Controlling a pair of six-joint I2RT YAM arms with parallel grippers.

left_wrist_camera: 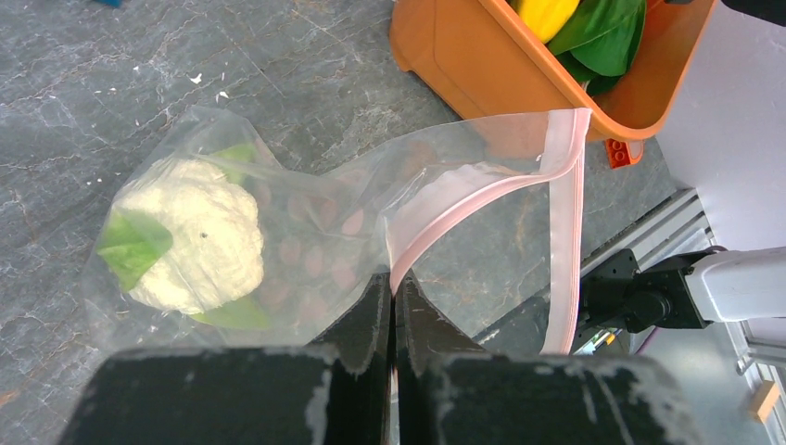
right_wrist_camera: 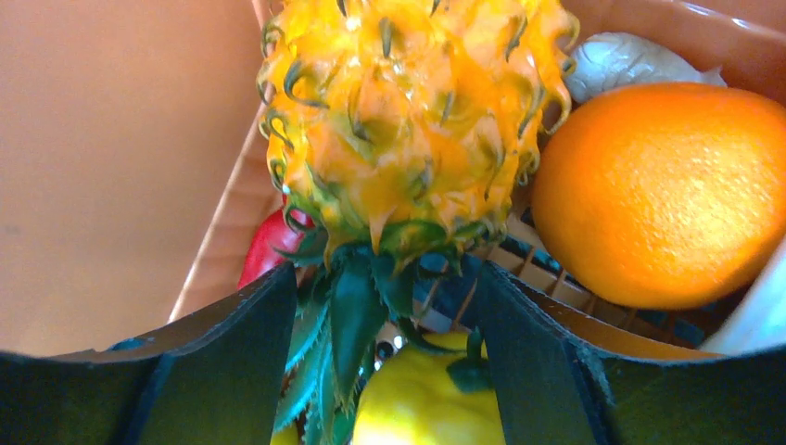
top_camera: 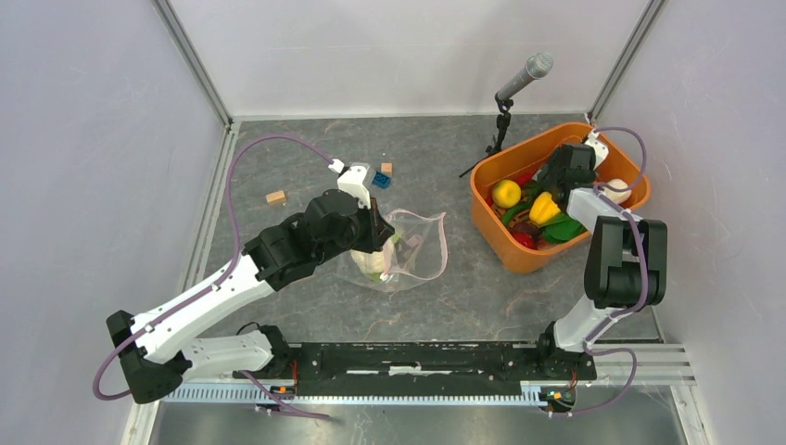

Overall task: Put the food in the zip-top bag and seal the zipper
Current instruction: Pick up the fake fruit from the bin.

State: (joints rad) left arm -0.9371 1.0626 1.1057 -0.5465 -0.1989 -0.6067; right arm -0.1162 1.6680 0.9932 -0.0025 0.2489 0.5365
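- Closest to my left wrist lens, the left gripper [left_wrist_camera: 392, 283] is clenched, fingers pressed flat together on the pink zipper [left_wrist_camera: 463, 209] – it has one lip of that strip pinched.
- From there the bag [left_wrist_camera: 315, 222] spreads out over the grey table [left_wrist_camera: 139, 74], mouth gaping, the other lip of the strip running down the right of my view.
- Inside, at the closed end, sits the cauliflower [left_wrist_camera: 195, 232], white with green leaves around it.
- From above, the bag lies mid-table, left of the orange basket [top_camera: 519, 250] and apart from it.
- Over on the right wrist view, the right gripper [right_wrist_camera: 385, 278] is down in the basket with its jaws spread wide – not clamped on anything.
- Between them hangs the green crown of the pineapple [right_wrist_camera: 408, 120], whose yellow body fills the top of the view.
- Just right of it I see the orange [right_wrist_camera: 663, 185]; a red piece [right_wrist_camera: 264, 250] sits left, and a yellow piece [right_wrist_camera: 417, 408] sits below.
- Beyond the bag are a blue brick [top_camera: 382, 180] and a tan block [top_camera: 275, 197].
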